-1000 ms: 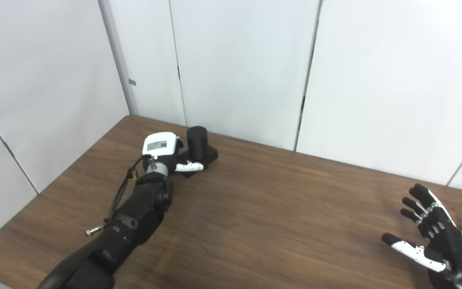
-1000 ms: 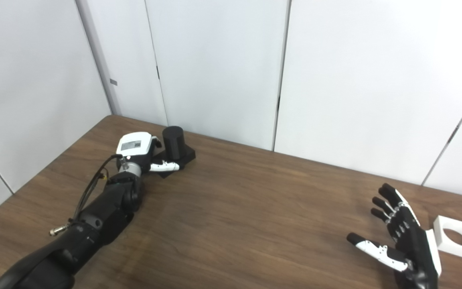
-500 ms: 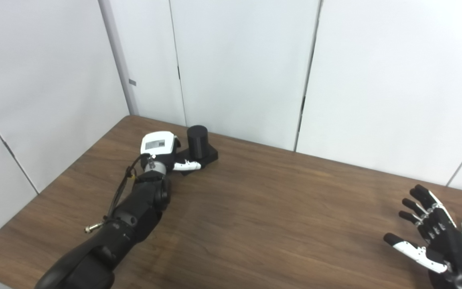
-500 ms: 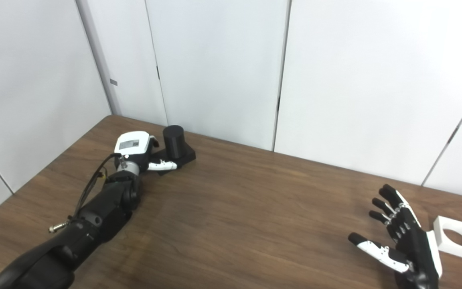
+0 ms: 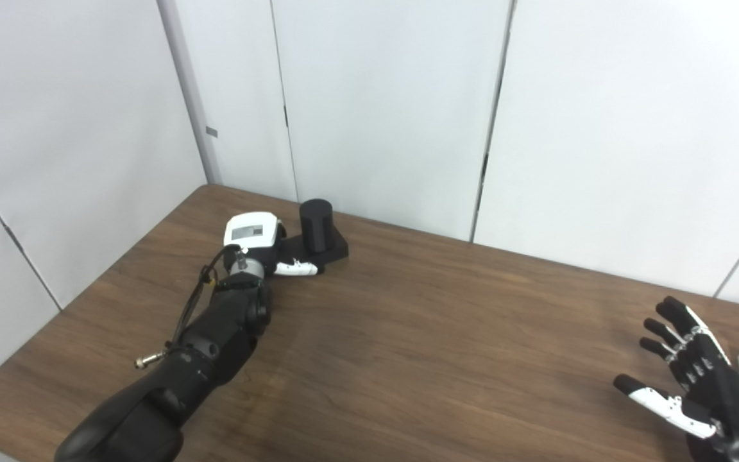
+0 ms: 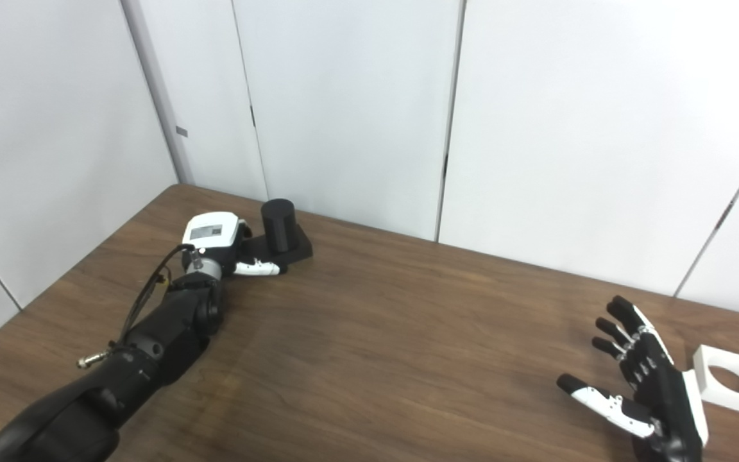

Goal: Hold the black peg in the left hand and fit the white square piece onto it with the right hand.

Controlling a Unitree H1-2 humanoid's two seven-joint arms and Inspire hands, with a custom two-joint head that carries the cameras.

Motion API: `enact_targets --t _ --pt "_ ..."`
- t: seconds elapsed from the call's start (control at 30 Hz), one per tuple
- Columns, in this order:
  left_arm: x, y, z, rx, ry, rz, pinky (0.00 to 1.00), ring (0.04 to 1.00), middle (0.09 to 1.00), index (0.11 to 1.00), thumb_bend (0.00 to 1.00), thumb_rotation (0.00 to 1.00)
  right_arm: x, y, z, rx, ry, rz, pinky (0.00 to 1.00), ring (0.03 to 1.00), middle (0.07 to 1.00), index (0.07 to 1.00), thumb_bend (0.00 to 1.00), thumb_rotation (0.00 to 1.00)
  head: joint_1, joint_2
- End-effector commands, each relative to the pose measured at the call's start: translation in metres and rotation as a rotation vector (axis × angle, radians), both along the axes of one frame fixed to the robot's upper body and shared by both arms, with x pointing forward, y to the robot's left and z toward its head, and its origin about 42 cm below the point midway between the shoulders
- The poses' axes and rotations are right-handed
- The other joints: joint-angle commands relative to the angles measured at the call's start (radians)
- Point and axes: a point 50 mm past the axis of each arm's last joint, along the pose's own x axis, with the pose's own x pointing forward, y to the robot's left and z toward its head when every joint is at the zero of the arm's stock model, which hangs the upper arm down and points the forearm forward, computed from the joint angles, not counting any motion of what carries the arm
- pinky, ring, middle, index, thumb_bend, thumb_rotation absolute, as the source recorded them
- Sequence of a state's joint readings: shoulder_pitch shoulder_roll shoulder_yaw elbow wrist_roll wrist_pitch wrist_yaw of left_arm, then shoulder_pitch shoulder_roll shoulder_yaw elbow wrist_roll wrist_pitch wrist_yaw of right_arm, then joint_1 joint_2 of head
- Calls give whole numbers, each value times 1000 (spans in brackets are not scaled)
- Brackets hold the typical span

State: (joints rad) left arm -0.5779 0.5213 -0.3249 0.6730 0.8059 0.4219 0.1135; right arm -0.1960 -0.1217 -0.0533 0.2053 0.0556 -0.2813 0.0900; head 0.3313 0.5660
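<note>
A: What's the surface [image 6: 369,333]?
B: Dark brown wood-grain top, w/ white wall panels behind its far edge.
A: What's lying on it?
B: Two things. Far left corner: the black peg [image 6: 278,220], upright on its flat black base, base sitting right on the wood.
A: And the other?
B: White square piece [image 6: 731,380], w/ a round hole through it, flat on the wood at the right edge. In the left eye view it's half cut off by the frame.
A: Close together?
B: No, well apart, w/ bare wood btwn them.
</note>
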Motion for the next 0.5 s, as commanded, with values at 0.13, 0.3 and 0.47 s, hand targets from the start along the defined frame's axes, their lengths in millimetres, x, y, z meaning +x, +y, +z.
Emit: enact_targets --t 0.13,0.3,0.47 --pt "8 9 25 17 7 -31 852 941 897 739 926 509 2 -5 12 -5 -50 -2 742 833 888 867 512 191 0 4" --pt "7 12 29 -19 38 -71 892 929 886 683 888 331 3 -4 13 -11 -47 -9 742 826 883 861 521 201 0 8" --pt "5 15 27 -28 66 -80 899 902 867 634 871 209 3 -5 14 -6 -55 -1 737 834 888 866 521 230 -3 10"
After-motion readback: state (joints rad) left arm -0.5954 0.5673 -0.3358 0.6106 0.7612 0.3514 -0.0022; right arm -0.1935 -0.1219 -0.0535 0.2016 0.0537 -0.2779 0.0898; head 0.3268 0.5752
